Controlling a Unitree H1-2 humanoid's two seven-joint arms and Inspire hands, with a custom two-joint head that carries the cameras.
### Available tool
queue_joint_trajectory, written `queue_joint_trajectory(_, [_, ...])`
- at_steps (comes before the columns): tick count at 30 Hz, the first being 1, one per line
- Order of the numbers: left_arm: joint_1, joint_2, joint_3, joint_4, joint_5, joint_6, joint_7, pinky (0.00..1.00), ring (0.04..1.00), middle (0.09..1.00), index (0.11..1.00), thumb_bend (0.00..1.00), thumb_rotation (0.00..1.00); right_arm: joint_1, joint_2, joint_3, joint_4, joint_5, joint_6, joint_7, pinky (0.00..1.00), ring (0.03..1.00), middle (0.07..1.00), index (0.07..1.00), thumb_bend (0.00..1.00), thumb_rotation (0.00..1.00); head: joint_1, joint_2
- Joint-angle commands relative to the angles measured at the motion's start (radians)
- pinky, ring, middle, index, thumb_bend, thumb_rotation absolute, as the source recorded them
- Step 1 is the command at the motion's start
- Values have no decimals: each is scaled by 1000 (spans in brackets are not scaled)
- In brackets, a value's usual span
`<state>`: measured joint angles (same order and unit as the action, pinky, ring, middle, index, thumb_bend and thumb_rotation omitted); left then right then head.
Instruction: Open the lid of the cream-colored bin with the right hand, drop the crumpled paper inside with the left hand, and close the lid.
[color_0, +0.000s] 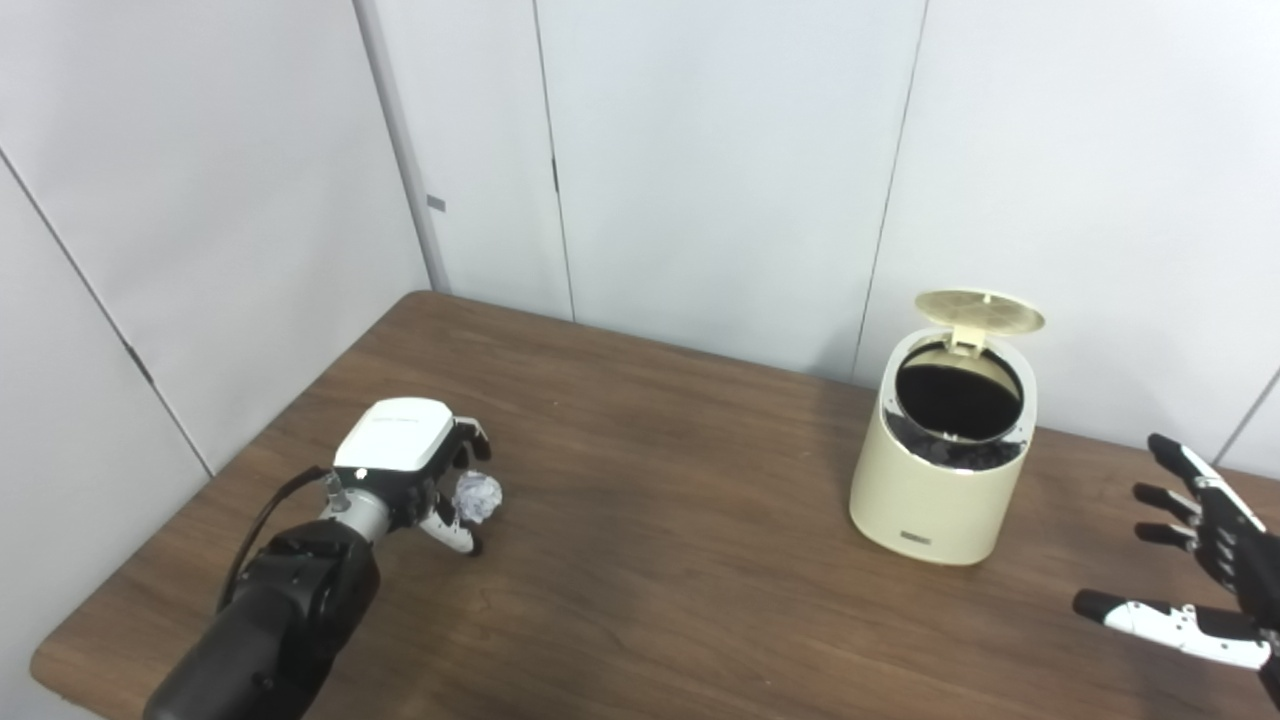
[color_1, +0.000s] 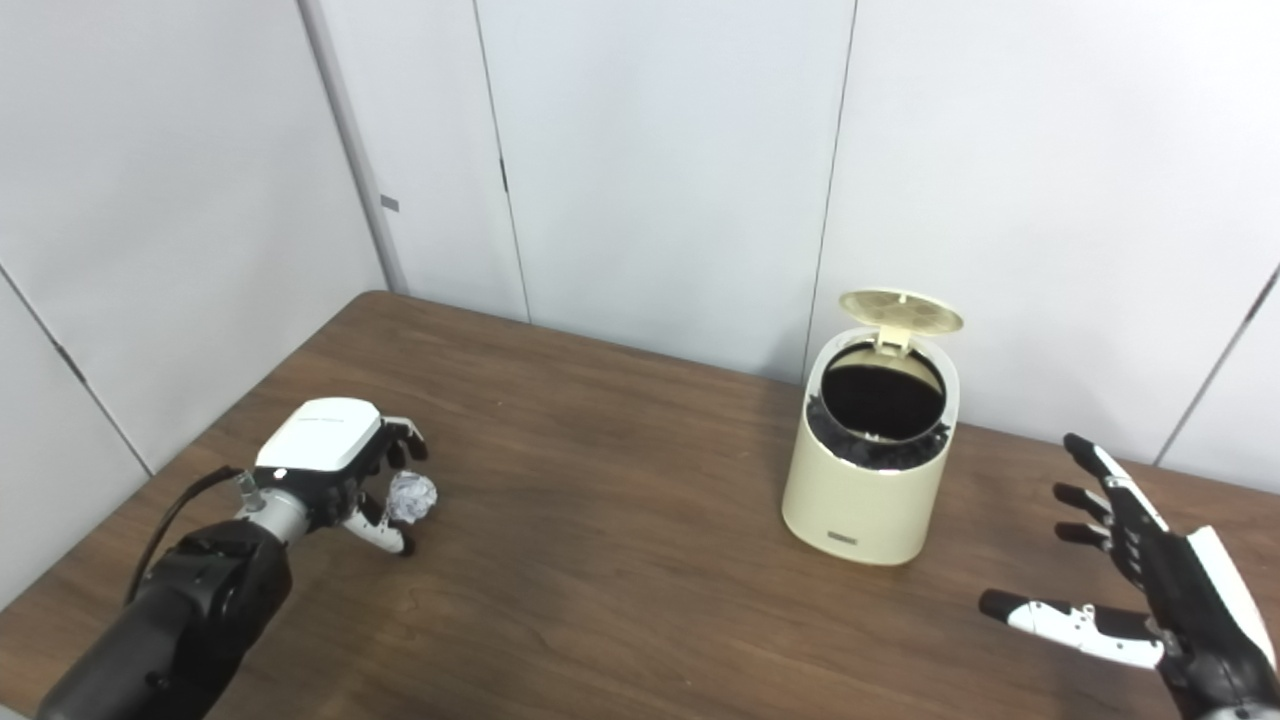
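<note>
Brown wooden table (color_0: 640, 560) below, white wall panels behind. Lower right of frame: right hand (color_1: 1150, 590), fingers spread wide, holding nothing, well apart from the bin. Lower left: left hand (color_0: 415, 470), fingers curled around the crumpled paper (color_0: 478, 497), which seems to rest on the table; whether gripped firmly, cannot tell. Farther back, right of centre: cream-colored bin (color_0: 935, 490), its lid (color_0: 980, 312) standing up, dark inside showing. Opening apparently done; lifting, dropping, closing left.

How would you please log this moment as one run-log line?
cream-colored bin: lid up | left hand: around crumpled white paper ball on brown wooden table | right hand: open, apart from bin
</note>
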<state>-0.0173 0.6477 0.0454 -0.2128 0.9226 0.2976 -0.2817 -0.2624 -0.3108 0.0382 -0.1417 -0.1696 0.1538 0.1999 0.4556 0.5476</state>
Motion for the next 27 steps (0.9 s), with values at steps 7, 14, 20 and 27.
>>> queue_joint_trajectory(7, [-2, 16, -9, 58, -64, -50, 46, 274, 364, 425, 526, 528, 0, -29, -19, -14, -41, 7, -23, -2, 769, 870, 958, 929, 791, 239, -5, 6])
queue_joint_trajectory(14, [-4, 16, -22, 101, -79, -74, 82, 213, 290, 475, 488, 526, 0, -28, -19, -11, -60, -9, -2, -4, 755, 857, 950, 925, 784, 242, -6, 8])
queue_joint_trajectory(20, [-3, 14, -34, 94, -71, -78, 97, 188, 268, 474, 487, 526, 0, -30, -13, -13, -64, -6, 6, -3, 760, 863, 954, 927, 769, 207, -7, 10])
queue_joint_trajectory(27, [-4, 16, -45, 103, -64, -105, 152, 199, 278, 475, 487, 526, 0, -30, -15, -10, -68, -17, 9, -6, 761, 865, 958, 928, 757, 193, -7, 10])
